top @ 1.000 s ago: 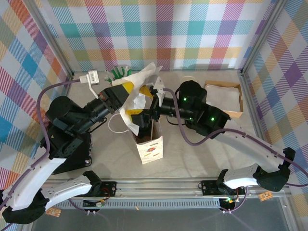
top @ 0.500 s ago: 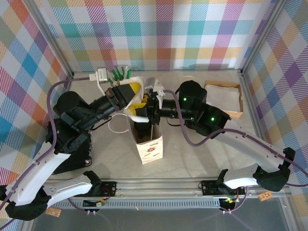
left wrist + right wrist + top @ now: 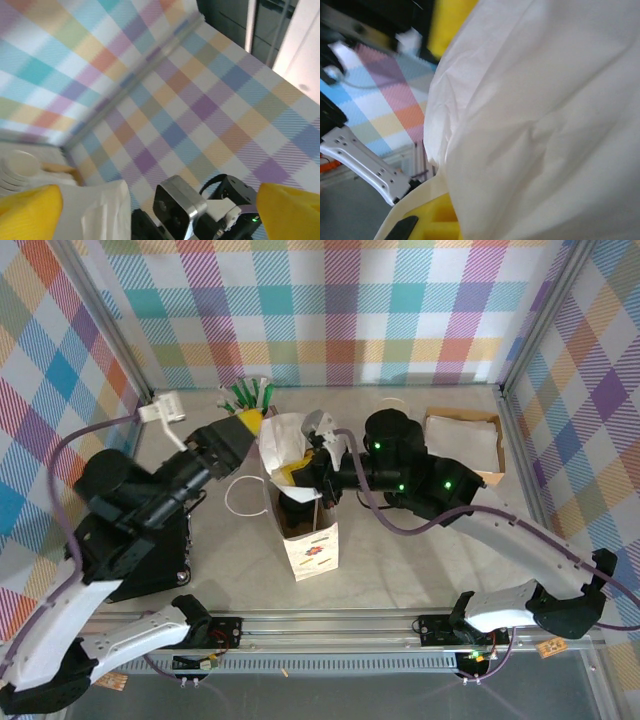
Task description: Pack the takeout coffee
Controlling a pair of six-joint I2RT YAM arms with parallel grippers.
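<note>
While your left gripper (image 3: 250,422) hangs spread wide beside the white paper (image 3: 285,438), your right gripper (image 3: 298,473) pinches that paper above the open paper bag (image 3: 312,548).

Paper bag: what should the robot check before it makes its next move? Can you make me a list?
1. The paper bag stands upright on the table: ok.
2. The left gripper is open, with nothing between its yellow fingers: ok.
3. The right gripper is shut at the bag's mouth: ok.
4. The right gripper really holds the white paper: cannot tell; the paper lies right against its camera.
5. The bag's mouth is free for dropping things in: not ok; the white paper bulges over it.
6. The coffee cup is inside the bag: cannot tell; the inside looks dark.
</note>
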